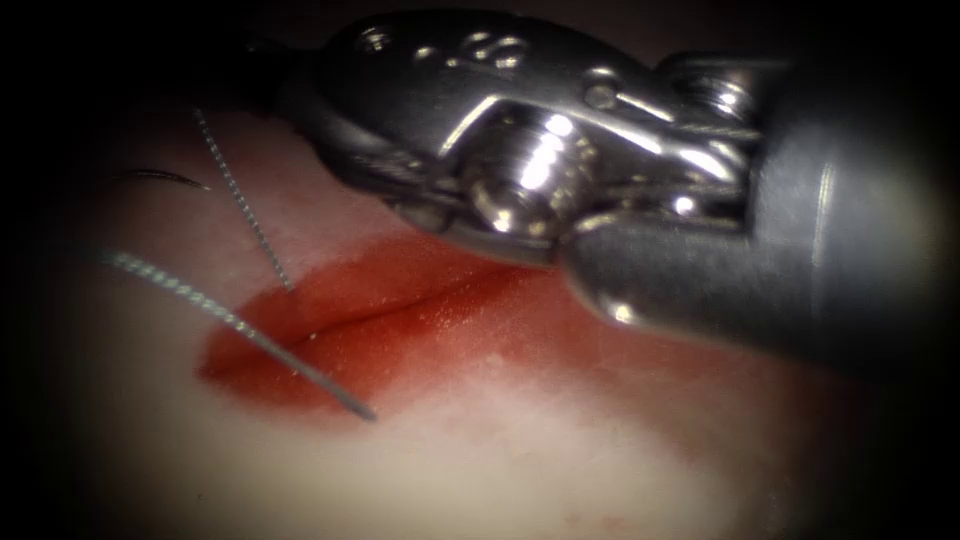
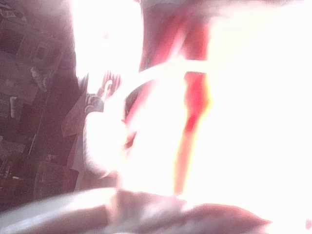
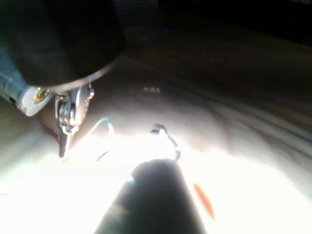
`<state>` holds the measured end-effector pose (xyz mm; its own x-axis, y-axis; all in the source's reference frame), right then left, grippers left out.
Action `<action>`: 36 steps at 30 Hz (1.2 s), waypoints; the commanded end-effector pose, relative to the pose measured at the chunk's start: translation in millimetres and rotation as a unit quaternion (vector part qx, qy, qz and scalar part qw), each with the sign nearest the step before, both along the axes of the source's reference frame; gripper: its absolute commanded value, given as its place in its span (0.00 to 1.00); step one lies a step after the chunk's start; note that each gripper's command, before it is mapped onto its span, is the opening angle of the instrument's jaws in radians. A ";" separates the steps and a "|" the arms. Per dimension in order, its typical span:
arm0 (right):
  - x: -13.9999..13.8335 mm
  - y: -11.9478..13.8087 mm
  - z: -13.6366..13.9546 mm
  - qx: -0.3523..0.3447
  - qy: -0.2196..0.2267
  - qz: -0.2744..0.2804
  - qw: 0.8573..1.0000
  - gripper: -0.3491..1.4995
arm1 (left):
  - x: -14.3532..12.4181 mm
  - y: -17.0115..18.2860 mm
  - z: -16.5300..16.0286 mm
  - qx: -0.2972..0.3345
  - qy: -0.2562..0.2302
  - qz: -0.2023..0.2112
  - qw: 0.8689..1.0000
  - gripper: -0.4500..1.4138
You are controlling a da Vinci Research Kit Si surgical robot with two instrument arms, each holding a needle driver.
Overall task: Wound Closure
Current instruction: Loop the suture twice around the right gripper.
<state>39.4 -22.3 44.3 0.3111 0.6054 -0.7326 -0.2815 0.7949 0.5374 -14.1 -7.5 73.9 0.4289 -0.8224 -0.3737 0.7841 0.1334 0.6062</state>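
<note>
1. We are looking at the tissue (image 1: 520,440) from above. The cut (image 1: 400,310) is running across it, with red fluid (image 1: 330,330) lying all around it.
2. The right tool (image 1: 540,170) is coming in from the right and hanging very close above the cut. Its far end is going off into the dark, so we cannot tell if it is holding anything.
3. Two pieces of thread are lying on the tissue at the left end of the cut. The upper thread (image 1: 245,205) is ending at the edge of the red fluid. The lower thread (image 1: 230,320) is crossing the red fluid and ending just under the cut.
4. A thin dark curve (image 1: 160,177) is lying above and to the left of the cut. It may be the needle, but we cannot tell.
5. In the right wrist view, we are seeing the left tool (image 3: 66,141) pointing down at the tissue. A pale loop of thread (image 3: 103,126) is sitting just beside it. We cannot tell if its pincer is wide or narrow.
6. In the left wrist view, we are seeing a red streak (image 2: 192,107) on the bright tissue.
</note>
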 end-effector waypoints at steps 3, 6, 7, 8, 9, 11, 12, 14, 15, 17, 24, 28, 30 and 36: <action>0.7 0.9 0.9 0.004 0.009 -0.051 0.999 0.00 | -0.3 2.3 -0.6 -0.043 -0.016 0.016 0.999 0.00; 0.3 0.5 2.6 0.031 0.025 -0.067 0.997 0.00 | -0.7 3.3 -0.9 -0.077 -0.024 0.014 0.997 0.00; 0.2 0.2 3.3 0.036 0.029 -0.074 0.996 0.00 | -0.9 3.5 -1.0 -0.087 -0.027 0.014 0.996 0.00; 0.2 -0.2 4.0 0.043 0.034 -0.081 0.995 0.00 | -1.2 3.8 -1.1 -0.101 -0.033 0.019 0.994 0.00; 0.1 -0.9 5.1 0.052 0.041 -0.096 0.993 0.00 | -1.5 4.0 -1.2 -0.108 -0.035 0.021 0.993 0.00; -0.1 -2.8 8.1 0.097 0.089 -0.147 0.980 0.00 | -2.2 4.8 -1.2 -0.138 -0.037 0.017 0.990 0.00; -0.2 -3.5 9.0 0.115 0.109 -0.158 0.975 0.00 | -2.4 5.0 -1.2 -0.150 -0.039 0.021 0.988 0.00; -0.4 -4.8 10.4 0.152 0.138 -0.169 0.964 0.00 | -2.6 5.6 -0.7 -0.174 -0.038 0.020 0.984 0.00; -0.6 -5.7 11.0 0.172 0.142 -0.181 0.958 0.00 | -2.7 5.8 -0.4 -0.185 -0.035 0.017 0.982 0.00; -0.8 -6.9 11.5 0.191 0.139 -0.185 0.954 0.00 | -2.8 6.0 0.8 -0.196 -0.027 0.011 0.980 0.00; -1.2 -9.5 10.0 0.289 0.243 -0.170 0.910 0.00 | -2.8 4.2 6.0 -0.173 0.001 0.034 0.984 0.00; -1.0 -9.3 8.5 0.317 0.309 -0.139 0.886 0.00 | -3.7 2.3 8.7 -0.134 0.014 0.105 0.985 0.00; -0.9 -8.9 8.2 0.319 0.328 -0.121 0.881 0.00 | -4.0 1.8 9.1 -0.128 0.021 0.118 0.985 0.00; -0.6 -8.7 8.4 0.335 0.368 -0.103 0.861 0.00 | -5.6 0.9 9.8 -0.121 0.032 0.128 0.984 0.00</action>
<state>37.8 -31.9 53.1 0.0598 0.9694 -0.2381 0.4509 0.1866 0.8729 -20.4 -8.3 84.6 0.6393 -0.7321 -0.2353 0.7279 0.4775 0.4920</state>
